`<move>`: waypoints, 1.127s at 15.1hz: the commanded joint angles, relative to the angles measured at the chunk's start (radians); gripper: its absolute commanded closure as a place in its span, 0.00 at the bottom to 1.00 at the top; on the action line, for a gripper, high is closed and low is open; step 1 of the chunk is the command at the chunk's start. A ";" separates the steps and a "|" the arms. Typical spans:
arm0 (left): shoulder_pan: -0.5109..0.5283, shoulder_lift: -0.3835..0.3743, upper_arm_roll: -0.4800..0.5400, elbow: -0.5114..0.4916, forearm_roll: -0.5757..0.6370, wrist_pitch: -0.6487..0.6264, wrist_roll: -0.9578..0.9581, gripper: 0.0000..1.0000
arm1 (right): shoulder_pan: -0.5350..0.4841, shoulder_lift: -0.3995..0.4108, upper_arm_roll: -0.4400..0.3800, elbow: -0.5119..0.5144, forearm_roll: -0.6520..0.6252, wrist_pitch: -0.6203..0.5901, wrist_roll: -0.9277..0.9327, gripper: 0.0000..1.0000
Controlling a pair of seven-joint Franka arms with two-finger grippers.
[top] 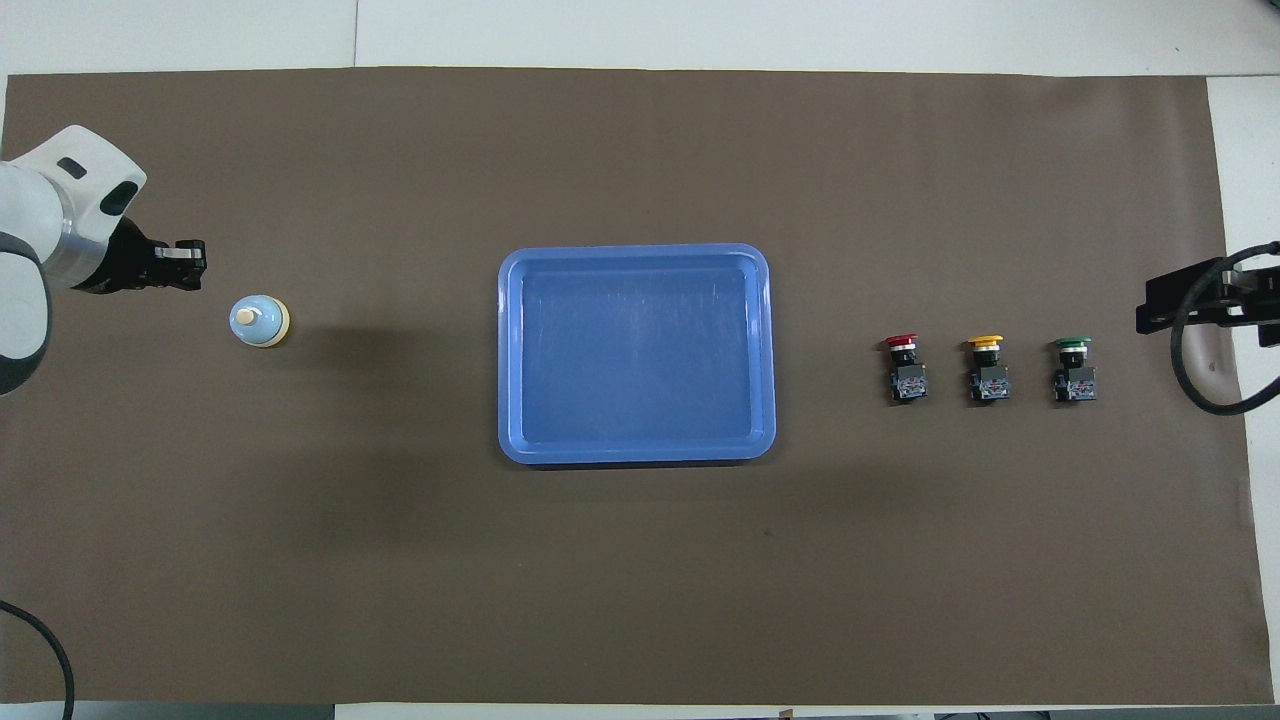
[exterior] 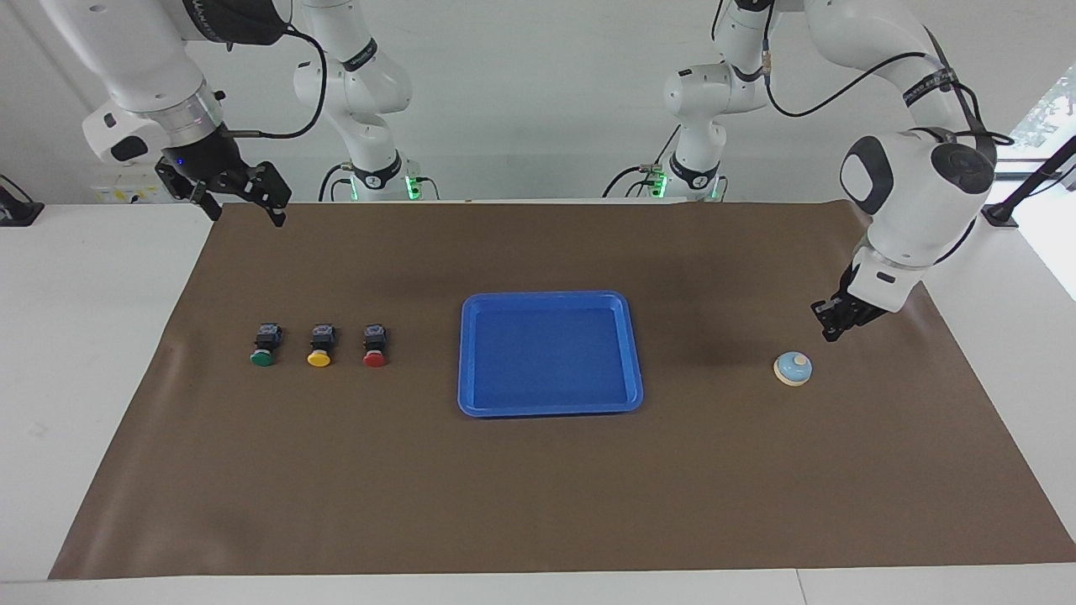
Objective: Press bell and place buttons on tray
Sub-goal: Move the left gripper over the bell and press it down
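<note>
- At the right arm's end of the table, raised over the side edge of the brown mat (exterior: 538,487): right gripper (exterior: 244,202), fingers spread apart, gripping nothing.
- Next on the mat, in one row, each apart from the other: green button (exterior: 264,344), yellow button (exterior: 320,344), red button (exterior: 374,344), caps pointing away from the robots.
- At the middle of the mat: tray (exterior: 467,361), lying flat.
- Toward the left arm's end, well apart from the tray: bell (exterior: 793,368), upright.
- Just beside the bell, low over the mat, not touching it: left gripper (exterior: 832,323), fingers pressed together, gripping nothing.

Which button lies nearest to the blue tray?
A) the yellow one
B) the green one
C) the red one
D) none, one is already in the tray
C: the red button is the row's end beside the empty blue tray; yellow and green follow.
</note>
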 commanded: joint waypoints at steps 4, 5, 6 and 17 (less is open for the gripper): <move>0.013 0.042 -0.007 -0.055 -0.003 0.113 0.001 1.00 | -0.014 -0.014 0.009 -0.019 0.007 0.007 -0.020 0.00; 0.016 0.041 -0.007 -0.064 -0.003 0.121 0.001 1.00 | -0.014 -0.014 0.009 -0.019 0.007 0.007 -0.020 0.00; 0.013 0.041 -0.006 -0.075 -0.003 0.122 -0.001 1.00 | -0.014 -0.014 0.009 -0.019 0.007 0.007 -0.020 0.00; -0.003 0.113 -0.006 -0.156 -0.003 0.253 0.002 1.00 | -0.014 -0.014 0.009 -0.019 0.007 0.007 -0.020 0.00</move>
